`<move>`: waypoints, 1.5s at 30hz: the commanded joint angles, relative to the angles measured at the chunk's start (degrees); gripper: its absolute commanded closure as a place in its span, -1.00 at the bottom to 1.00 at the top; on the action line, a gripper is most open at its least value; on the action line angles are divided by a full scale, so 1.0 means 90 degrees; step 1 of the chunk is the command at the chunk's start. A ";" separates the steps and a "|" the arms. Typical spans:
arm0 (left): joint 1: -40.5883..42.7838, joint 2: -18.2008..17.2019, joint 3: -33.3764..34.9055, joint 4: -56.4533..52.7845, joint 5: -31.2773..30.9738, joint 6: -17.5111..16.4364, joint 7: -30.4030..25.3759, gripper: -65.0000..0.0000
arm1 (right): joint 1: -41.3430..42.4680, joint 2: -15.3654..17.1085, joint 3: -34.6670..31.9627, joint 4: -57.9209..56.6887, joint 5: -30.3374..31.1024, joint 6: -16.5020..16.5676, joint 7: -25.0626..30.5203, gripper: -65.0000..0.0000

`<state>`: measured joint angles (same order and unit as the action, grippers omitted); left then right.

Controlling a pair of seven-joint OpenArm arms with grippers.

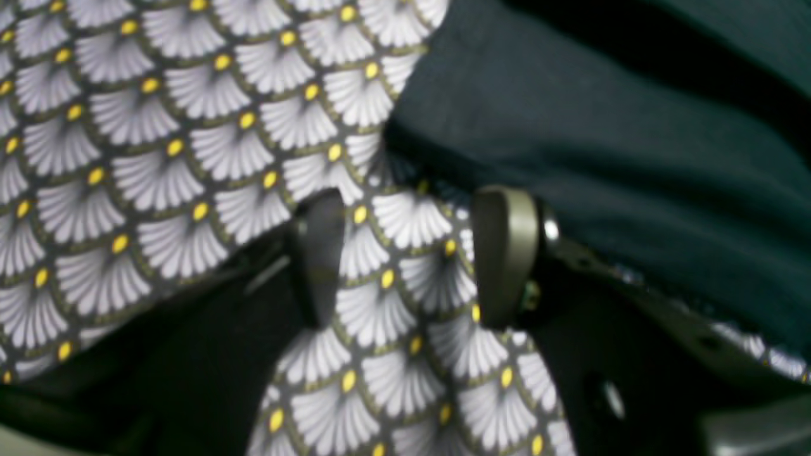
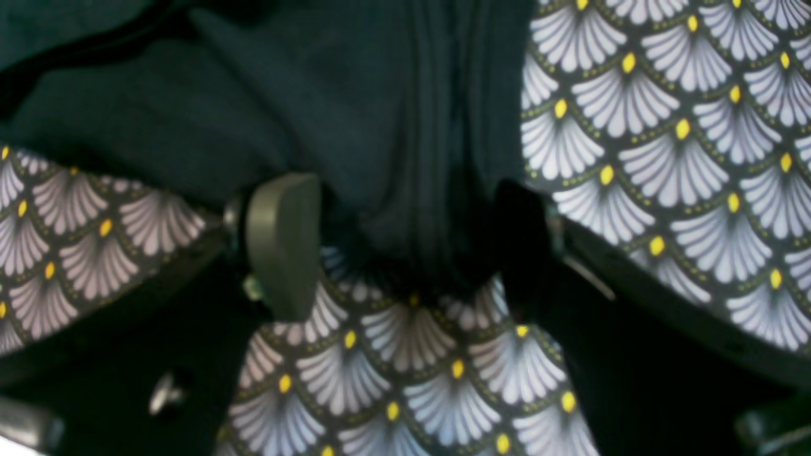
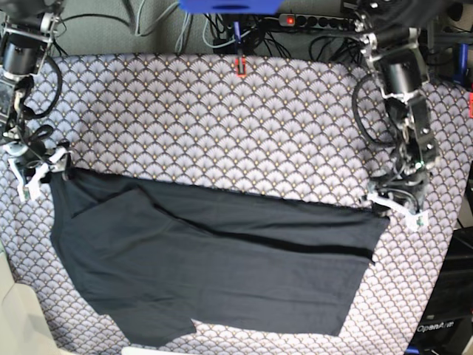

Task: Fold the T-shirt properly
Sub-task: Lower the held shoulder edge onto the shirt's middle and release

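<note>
T-shirt: the dark T-shirt (image 3: 214, 259) lies spread across the near half of the table, partly folded, with a long crease running across its middle. One far corner sits at each gripper.

Left gripper: the left gripper (image 1: 412, 259) is partly open and low over the cloth-covered table. Only patterned cloth shows between its fingers; the shirt's edge lies just beyond and to one side of the fingertips. It holds nothing.

Right gripper: the right gripper (image 2: 405, 247) is spread wide, with a bunched edge of the shirt lying between its fingers. The fingers do not appear to press the fabric, so I judge it not gripped.

Risk: if the left gripper closes where it is, it may pinch the tablecloth (image 3: 222, 126) rather than the shirt. An uneven lift would then drag the fabric askew and spoil the fold. The right gripper may catch several layers at once.

Surface: a table covered with grey and white fan-patterned cloth dotted yellow.

Room: cables and a power strip (image 3: 325, 21) lie past the table's far edge.
</note>
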<state>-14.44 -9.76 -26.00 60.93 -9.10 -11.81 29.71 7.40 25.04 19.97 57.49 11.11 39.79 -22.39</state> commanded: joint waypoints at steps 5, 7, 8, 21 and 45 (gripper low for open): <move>-0.0384 -0.0063 -0.0007 -0.0191 -0.0029 0.0028 -0.0542 0.00 | 0.0091 0.0095 0.0014 0.0103 0.0069 0.0023 0.0070 -0.34; -0.0501 -0.0063 -0.0007 -0.0328 -0.0029 0.0028 -0.0620 0.00 | 0.0081 0.0095 0.0014 0.0103 0.0069 0.0023 0.0070 -0.34; -0.0569 -0.0063 -0.0007 -0.0464 -0.0029 0.0028 -0.0620 0.00 | 0.0081 0.0095 0.0014 0.0103 0.0069 0.0023 0.0070 -0.34; -0.0814 -0.0054 -0.0007 -0.1226 -0.0029 0.0038 -0.1382 0.00 | 0.0081 0.0095 0.0004 0.0103 0.0069 0.0023 0.0051 -0.34; -0.0989 0.0103 -0.0007 -0.2027 -0.0029 -0.0001 -0.1968 0.46 | -0.0153 0.0085 0.0004 0.0103 0.0069 0.0023 0.0061 -0.11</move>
<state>-22.11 -8.47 -26.15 42.09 -9.19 -11.70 12.47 5.67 24.88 19.88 57.89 11.99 39.72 -20.91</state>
